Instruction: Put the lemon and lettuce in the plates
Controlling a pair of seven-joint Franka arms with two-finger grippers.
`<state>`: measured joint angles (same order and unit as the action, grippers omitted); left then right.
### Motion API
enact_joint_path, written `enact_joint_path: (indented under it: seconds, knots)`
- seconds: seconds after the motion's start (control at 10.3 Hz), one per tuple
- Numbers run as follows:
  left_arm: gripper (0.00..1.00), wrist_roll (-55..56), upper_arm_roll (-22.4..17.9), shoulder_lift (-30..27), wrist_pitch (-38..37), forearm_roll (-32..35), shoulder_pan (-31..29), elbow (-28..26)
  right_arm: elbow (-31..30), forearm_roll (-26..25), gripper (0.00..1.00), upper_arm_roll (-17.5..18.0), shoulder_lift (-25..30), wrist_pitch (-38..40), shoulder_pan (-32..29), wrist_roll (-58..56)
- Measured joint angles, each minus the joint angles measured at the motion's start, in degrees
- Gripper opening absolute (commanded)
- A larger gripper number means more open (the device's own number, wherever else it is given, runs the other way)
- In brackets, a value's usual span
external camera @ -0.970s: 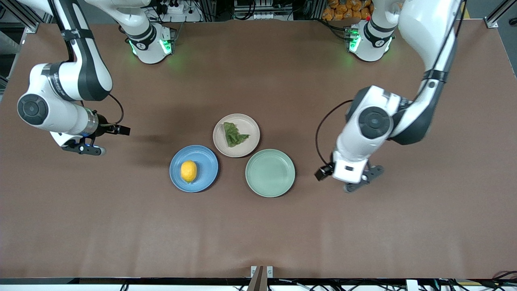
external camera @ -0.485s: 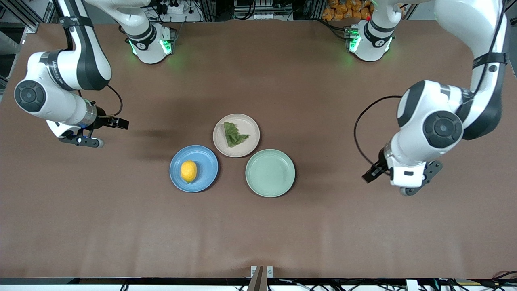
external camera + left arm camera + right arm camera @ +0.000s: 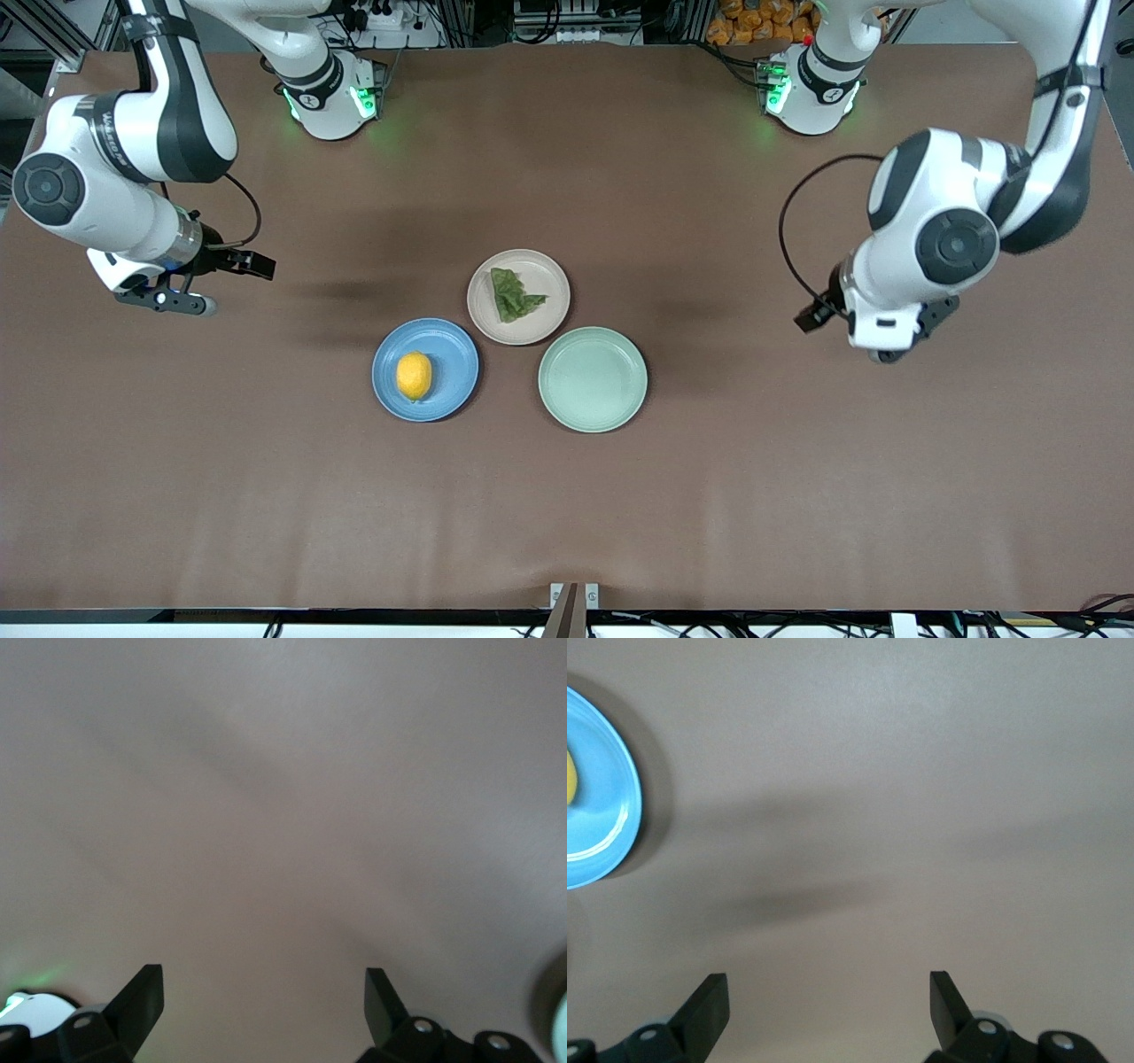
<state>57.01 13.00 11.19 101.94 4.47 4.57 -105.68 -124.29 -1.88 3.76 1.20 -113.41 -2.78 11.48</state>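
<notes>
The yellow lemon (image 3: 414, 375) lies in the blue plate (image 3: 452, 347). The dark green lettuce (image 3: 514, 294) lies in the beige-pink plate (image 3: 549, 275), which stands farther from the front camera. My left gripper (image 3: 890, 341) is open and empty over bare table toward the left arm's end; its wrist view shows its gripper (image 3: 264, 997) over plain brown table. My right gripper (image 3: 168, 299) is open and empty over bare table toward the right arm's end. The right wrist view shows its gripper (image 3: 829, 999), the blue plate's rim (image 3: 620, 806) and a sliver of the lemon (image 3: 570, 780).
A pale mint-green plate (image 3: 593, 379) stands empty beside the blue plate, toward the left arm's end. The brown table (image 3: 567, 514) spreads wide on all sides of the three plates.
My left gripper has swung away from the mint-green plate toward the left arm's end, then toward its base. My right gripper has drifted a little farther from the blue plate.
</notes>
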Motion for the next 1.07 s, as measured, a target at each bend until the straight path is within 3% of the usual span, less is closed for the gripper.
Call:
enact_joint_path:
  seconds: [0.19,0.39,0.68,0.87,1.07]
  knots:
    - [1.0,-1.9,-0.9,-5.3,0.5,-1.0,0.4,-3.4,0.0,0.0,1.0,-0.1,1.2,0.2,0.0,0.0]
    - [1.0,-2.8,-1.5,-8.9,2.3,-1.5,0.4,-3.2,-0.1,0.0,1.0,-0.2,2.0,0.5,0.0,0.0]
    - [1.0,-11.9,-1.8,-10.3,3.7,-1.5,0.3,3.3,0.5,-0.1,1.0,-0.3,2.6,0.7,-0.1,0.0]
    - [1.0,-25.7,-3.3,-11.1,3.7,-2.2,0.0,5.4,3.9,-0.1,1.0,-0.6,2.7,2.5,-0.3,0.0]
    - [1.0,-31.8,-4.3,-11.7,3.7,-4.5,-0.2,6.0,7.9,-0.1,1.0,-0.7,2.8,4.2,-0.3,0.0]
